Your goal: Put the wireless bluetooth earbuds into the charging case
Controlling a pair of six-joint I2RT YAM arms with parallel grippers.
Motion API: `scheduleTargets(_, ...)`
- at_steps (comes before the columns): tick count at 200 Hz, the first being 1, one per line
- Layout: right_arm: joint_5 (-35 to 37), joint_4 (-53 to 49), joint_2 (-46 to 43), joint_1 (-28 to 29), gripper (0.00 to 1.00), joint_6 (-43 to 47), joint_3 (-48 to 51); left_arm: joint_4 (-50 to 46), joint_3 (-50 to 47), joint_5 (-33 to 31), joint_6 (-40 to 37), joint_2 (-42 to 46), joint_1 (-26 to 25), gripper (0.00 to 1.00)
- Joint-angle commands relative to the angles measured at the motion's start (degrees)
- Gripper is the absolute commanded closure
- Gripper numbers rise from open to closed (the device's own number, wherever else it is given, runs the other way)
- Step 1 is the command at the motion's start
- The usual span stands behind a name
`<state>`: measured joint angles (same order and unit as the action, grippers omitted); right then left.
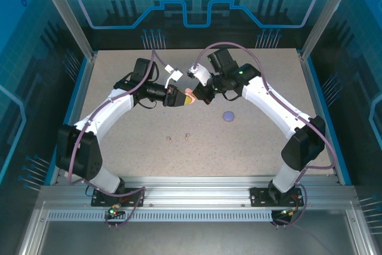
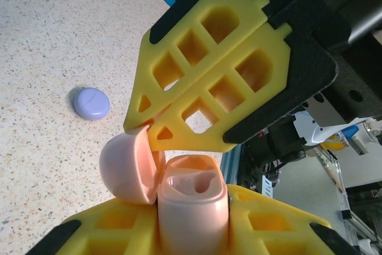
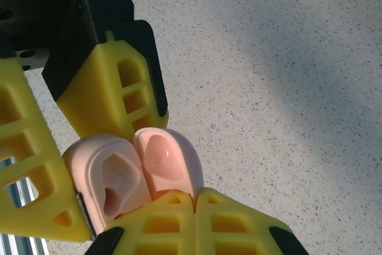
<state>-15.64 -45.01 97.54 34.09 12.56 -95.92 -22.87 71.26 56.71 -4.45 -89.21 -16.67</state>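
Observation:
The pink charging case (image 2: 192, 204) is held above the table with my left gripper (image 2: 191, 222) shut on its base. Its lid (image 2: 124, 168) stands open to the left, and the wells inside look empty. My right gripper (image 3: 196, 198) is shut, and its joined tips rest against the lid (image 3: 168, 158) next to the base (image 3: 110, 186). From above, both grippers (image 1: 179, 97) (image 1: 200, 92) meet at the case (image 1: 189, 98) mid-table. Two tiny pale earbuds (image 1: 169, 140) (image 1: 188, 136) lie on the table nearer the arm bases.
A closed purple round case (image 1: 228, 116) lies on the table right of the grippers, also in the left wrist view (image 2: 91, 103). The speckled table (image 1: 119, 147) is bounded by blue rails and dark walls printed with blue patterns.

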Motion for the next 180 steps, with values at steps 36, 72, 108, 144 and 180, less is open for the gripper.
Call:
scheduleTargets(36,0.5,-1.2,0.8,0.7,0.96,-0.4,-2.4,6.1,-2.2,1.0,1.9,2.3,0.7,0.94)
scheduleTargets(72,2.1,0.3,-0.5,-0.4,0.7,-4.4,-3.9,11.7,-5.7,0.5,4.8,4.1,1.2,1.0)
scheduleTargets(108,-0.8,2.4,-4.5,-3.3,0.6,-10.4,-2.5,20.9,-11.6,-1.3,9.8,7.8,3.0,1.0)
scheduleTargets(144,-2.3,4.1,-9.0,-5.0,0.52,-17.3,2.3,31.2,-18.1,-6.1,15.5,12.5,5.5,1.0)
scheduleTargets(180,-1.1,6.7,-11.3,-4.1,0.46,-26.9,9.2,39.5,-24.4,-15.9,19.0,18.3,6.2,1.0)
